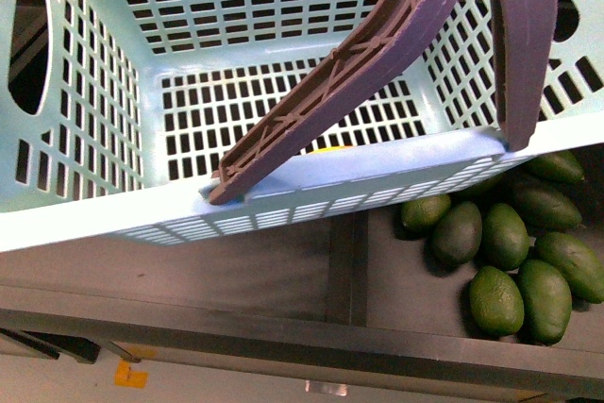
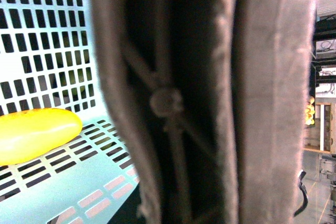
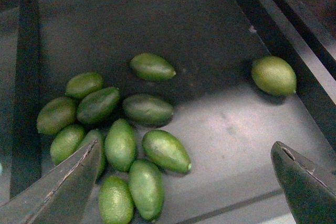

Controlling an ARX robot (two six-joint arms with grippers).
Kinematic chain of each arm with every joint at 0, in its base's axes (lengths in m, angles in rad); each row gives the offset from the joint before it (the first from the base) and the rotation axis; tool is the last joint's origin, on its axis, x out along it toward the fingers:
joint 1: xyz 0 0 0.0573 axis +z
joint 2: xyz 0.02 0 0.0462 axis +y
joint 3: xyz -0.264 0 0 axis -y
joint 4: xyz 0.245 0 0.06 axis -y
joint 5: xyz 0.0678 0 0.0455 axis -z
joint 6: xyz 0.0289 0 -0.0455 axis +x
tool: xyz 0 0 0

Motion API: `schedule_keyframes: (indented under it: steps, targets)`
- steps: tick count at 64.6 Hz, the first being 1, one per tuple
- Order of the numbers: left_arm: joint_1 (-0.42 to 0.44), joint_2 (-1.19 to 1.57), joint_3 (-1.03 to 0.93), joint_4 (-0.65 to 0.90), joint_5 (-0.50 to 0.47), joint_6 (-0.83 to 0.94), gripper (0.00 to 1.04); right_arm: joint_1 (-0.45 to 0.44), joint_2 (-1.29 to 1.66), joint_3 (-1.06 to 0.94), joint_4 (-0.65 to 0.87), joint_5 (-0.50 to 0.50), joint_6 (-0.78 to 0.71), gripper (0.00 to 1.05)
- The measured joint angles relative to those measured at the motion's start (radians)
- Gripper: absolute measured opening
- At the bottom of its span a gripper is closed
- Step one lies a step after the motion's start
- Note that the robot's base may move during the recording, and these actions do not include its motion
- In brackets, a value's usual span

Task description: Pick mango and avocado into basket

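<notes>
Mango [image 2: 34, 134] is inside the basket [image 1: 85, 139]. Surface below the basket is a dark grey bin [image 1: 283, 280] split by dividers; blurry shelving shows past the brown handle [image 2: 210, 103].

Avocados [image 1: 510, 252] are heaped in the compartment by the basket's right near corner, with a lone avocado [image 3: 273, 75] apart from the heap.

Mango lies flat on the basket's slotted floor by the near wall, long axis along the floor; I can't tell which end leads.

Left fingers aren't visible, so I can't tell their state. Right gripper [image 3: 186, 144] is spread wide over the avocados, holding nothing.
</notes>
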Motion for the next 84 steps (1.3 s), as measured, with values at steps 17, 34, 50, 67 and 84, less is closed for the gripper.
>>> schedule_keyframes:
  steps: [17,34,50,67,84]
  targets:
    - [0.008,0.000,0.000,0.000,-0.030,0.005,0.13,-0.247,0.450,0.134,0.111,-0.254,-0.362,0.96]
    - [0.006,0.000,0.000,0.000,-0.006,0.002,0.13,-0.177,0.758,0.315,0.017,-0.273,-0.598,0.96]
    - [0.006,0.000,0.000,0.000,-0.016,0.002,0.13,-0.098,0.977,0.442,0.025,-0.240,-0.644,0.96]
    - [0.006,0.000,0.000,0.000,-0.022,0.002,0.13,-0.046,1.109,0.551,0.005,-0.222,-0.642,0.96]
    - [0.006,0.000,0.000,0.000,-0.014,0.002,0.13,-0.020,1.210,0.647,-0.029,-0.211,-0.641,0.96]
